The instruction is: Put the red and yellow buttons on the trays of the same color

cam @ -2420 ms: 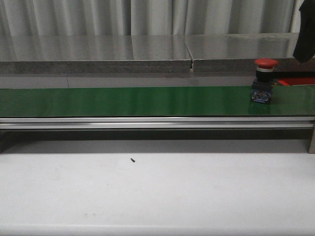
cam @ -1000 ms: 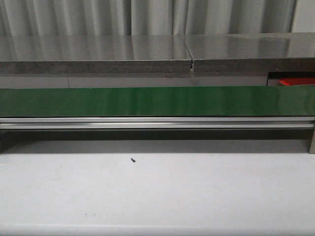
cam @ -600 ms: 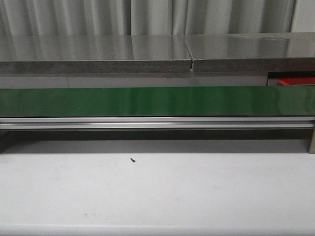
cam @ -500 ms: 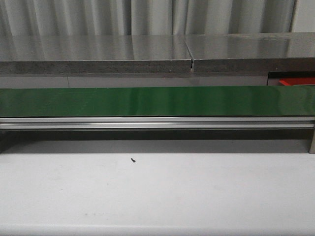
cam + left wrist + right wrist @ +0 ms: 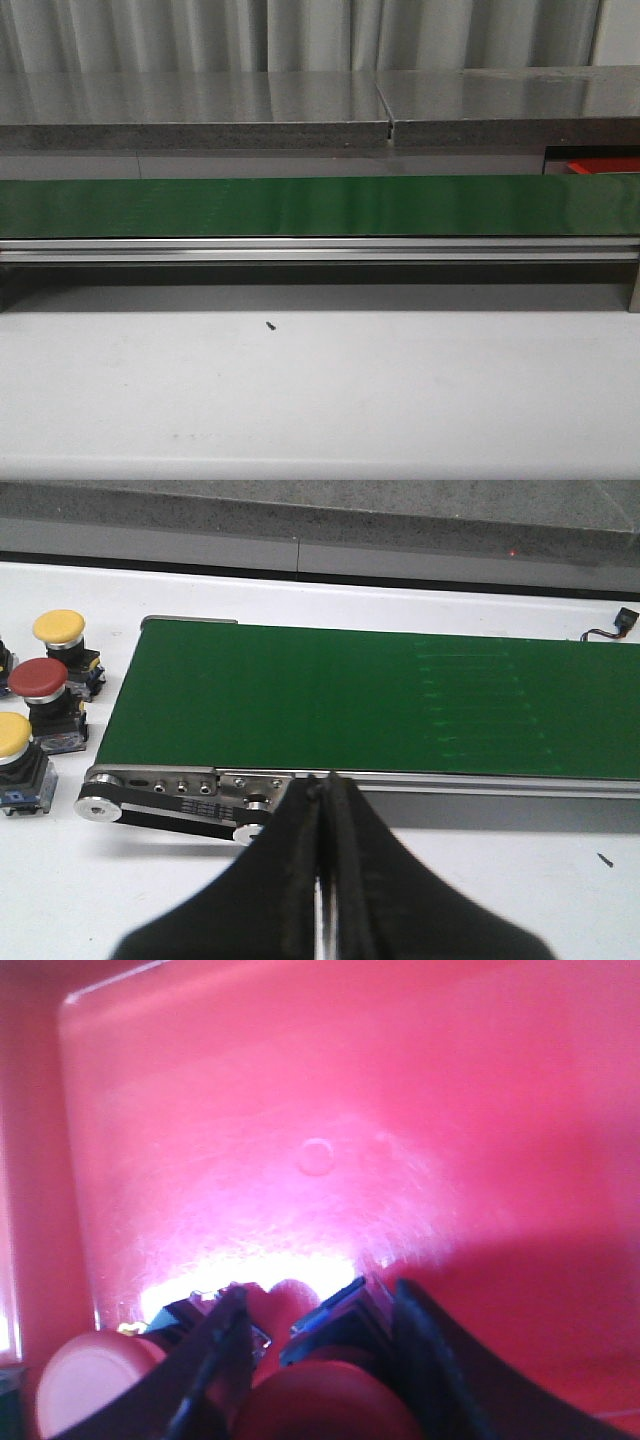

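In the right wrist view my right gripper (image 5: 318,1300) hangs just above the floor of the red tray (image 5: 300,1090), shut on a red button (image 5: 325,1405) whose cap fills the gap between the fingers. Another red button (image 5: 85,1380) lies in the tray beside it. My left gripper (image 5: 322,780) is shut and holds nothing, close to the end of the green belt (image 5: 380,700). Off that end stand two yellow buttons (image 5: 60,630) (image 5: 12,738) and a red button (image 5: 40,680). Neither gripper shows in the front view. No yellow tray is in view.
The green conveyor belt (image 5: 300,205) runs across the front view on a metal rail (image 5: 300,248), with a grey shelf (image 5: 200,110) behind it. A sliver of the red tray (image 5: 600,164) shows at the far right. A small dark speck (image 5: 271,325) lies on the white table.
The red button that stood on the belt's right end, and the dark arm above it, have left the front view. Nothing has moved there in the last second.
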